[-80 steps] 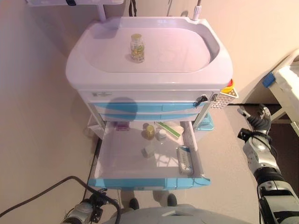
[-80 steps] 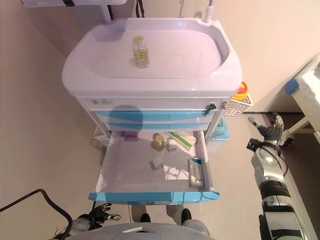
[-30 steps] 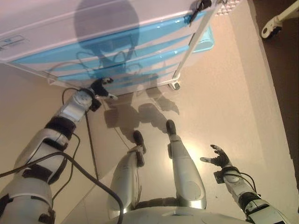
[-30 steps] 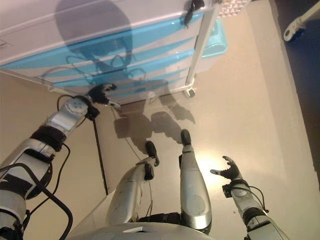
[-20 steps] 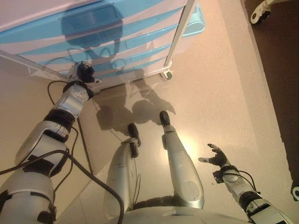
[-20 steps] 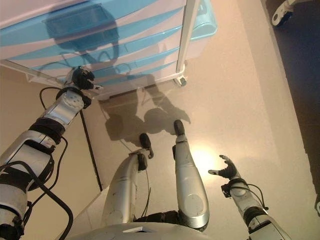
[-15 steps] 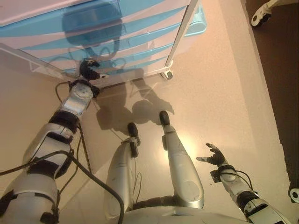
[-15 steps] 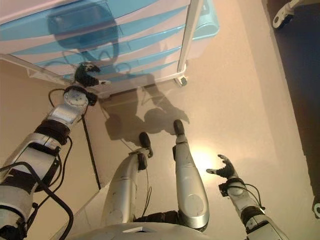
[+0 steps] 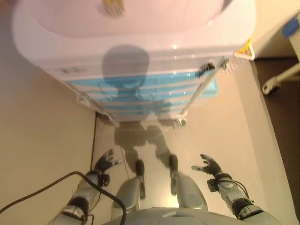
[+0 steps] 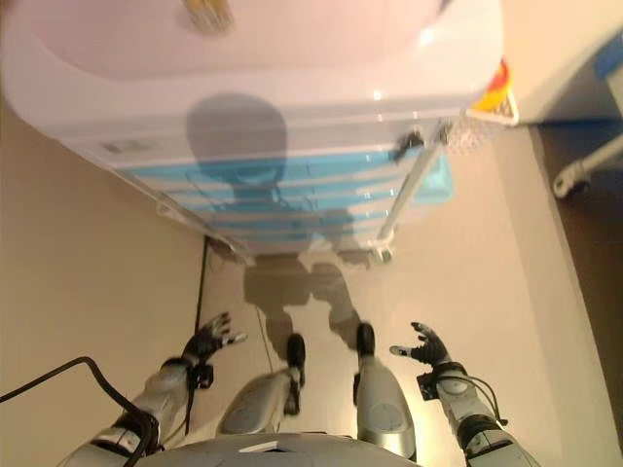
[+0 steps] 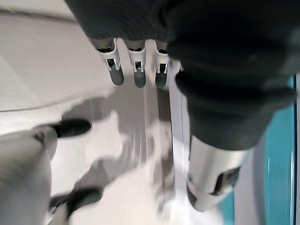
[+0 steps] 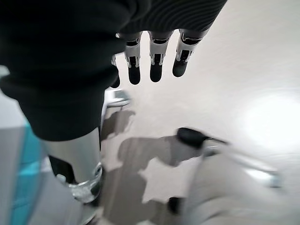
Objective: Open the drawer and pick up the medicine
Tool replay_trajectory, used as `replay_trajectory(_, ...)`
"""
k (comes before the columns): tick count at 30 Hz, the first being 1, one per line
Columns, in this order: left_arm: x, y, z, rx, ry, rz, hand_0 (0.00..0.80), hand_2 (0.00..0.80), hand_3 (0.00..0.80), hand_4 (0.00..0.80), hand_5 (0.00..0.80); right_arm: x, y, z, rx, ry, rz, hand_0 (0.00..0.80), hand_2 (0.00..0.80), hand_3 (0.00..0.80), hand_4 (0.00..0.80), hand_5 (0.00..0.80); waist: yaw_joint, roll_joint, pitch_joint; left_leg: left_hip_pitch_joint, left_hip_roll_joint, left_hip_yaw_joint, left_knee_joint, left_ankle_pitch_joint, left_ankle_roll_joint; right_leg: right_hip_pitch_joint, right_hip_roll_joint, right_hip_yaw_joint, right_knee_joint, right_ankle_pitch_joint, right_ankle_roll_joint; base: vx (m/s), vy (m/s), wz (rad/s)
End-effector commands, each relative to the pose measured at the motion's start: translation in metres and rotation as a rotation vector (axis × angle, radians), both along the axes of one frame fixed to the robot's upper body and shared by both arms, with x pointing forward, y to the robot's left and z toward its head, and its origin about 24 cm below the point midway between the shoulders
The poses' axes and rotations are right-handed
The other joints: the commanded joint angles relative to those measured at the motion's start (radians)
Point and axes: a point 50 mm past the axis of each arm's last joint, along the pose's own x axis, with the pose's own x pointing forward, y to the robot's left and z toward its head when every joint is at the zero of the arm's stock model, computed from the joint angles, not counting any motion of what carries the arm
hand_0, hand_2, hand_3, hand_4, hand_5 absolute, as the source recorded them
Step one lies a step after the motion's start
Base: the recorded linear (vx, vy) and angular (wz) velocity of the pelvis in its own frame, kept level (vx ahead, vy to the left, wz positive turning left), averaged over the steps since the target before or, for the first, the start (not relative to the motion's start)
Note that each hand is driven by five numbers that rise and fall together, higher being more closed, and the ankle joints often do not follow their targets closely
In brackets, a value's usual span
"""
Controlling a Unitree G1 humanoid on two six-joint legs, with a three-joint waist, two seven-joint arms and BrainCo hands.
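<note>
Robot hand, left: low over floor, well clear of cart, fingers spread, nothing held. Robot hand, right: same height on other side, fingers spread, empty.

Cart: white w/ blue drawers, all fronts flush, i.e. shut; dished top. Stands ahead of both hands.

Side basket: perforated, white, hung at cart's right edge, yellow-red item in it.

Medicine bottle: on cart top, near back, only partly in view. Untouched by either hand.
</note>
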Motion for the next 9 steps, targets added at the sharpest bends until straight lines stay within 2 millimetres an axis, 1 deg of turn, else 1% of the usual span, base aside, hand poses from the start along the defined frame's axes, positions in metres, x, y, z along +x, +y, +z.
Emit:
replay_trajectory(1, -0.016, 0.000, -0.008, 0.010, 0.042, -0.009, 0.000, 0.000, 0.000, 0.000, 0.000, -0.031, 0.009, -0.016, 0.104, 0.115, -0.031, 0.000, 0.000, 0.000, 0.000, 0.000, 0.023, -0.043, -0.075, -0.046, -0.032, -0.021, 0.011, 0.006, 0.001, 0.005, -0.003, -0.020, 0.083, -0.052, 0.005, 0.040, -0.080, 0.30)
replay_trajectory(3, -0.032, -0.009, -0.017, -0.025, 0.114, -0.048, 0.000, 0.000, 0.000, 0.000, 0.000, -0.041, 0.014, -0.021, 0.117, 0.159, -0.043, 0.000, 0.000, 0.000, 0.000, 0.000, 0.032, -0.048, -0.109, -0.020, -0.029, -0.024, -0.022, 0.014, -0.002, 0.033, 0.000, -0.033, 0.051, -0.042, 0.010, 0.019, -0.060, 0.34)
replay_trajectory(4, -0.037, -0.012, -0.020, -0.032, 0.136, -0.055, 0.000, 0.000, 0.000, 0.000, 0.000, -0.043, 0.015, -0.023, 0.122, 0.171, -0.047, 0.000, 0.000, 0.000, 0.000, 0.000, 0.034, -0.048, -0.118, -0.010, -0.027, -0.023, -0.036, 0.018, -0.004, 0.042, 0.000, -0.040, 0.039, -0.038, 0.013, -0.016, -0.042, 0.21)
replay_trajectory(8, -0.041, -0.029, -0.025, -0.079, 0.185, -0.164, 0.000, 0.000, 0.000, 0.000, 0.000, -0.050, 0.022, -0.028, 0.127, 0.224, -0.044, 0.000, 0.000, 0.000, 0.000, 0.000, 0.036, -0.049, -0.147, 0.027, -0.018, -0.014, -0.092, 0.035, -0.011, 0.075, 0.001, -0.060, -0.003, -0.023, 0.024, -0.046, -0.026, 0.06)
replay_trajectory(9, -0.041, -0.029, -0.025, -0.079, 0.185, -0.164, 0.000, 0.000, 0.000, 0.000, 0.000, -0.050, 0.022, -0.028, 0.127, 0.224, -0.044, 0.000, 0.000, 0.000, 0.000, 0.000, 0.036, -0.049, -0.146, 0.027, -0.018, -0.014, -0.092, 0.035, -0.011, 0.075, 0.001, -0.060, -0.003, -0.022, 0.024, -0.017, -0.004, 0.06)
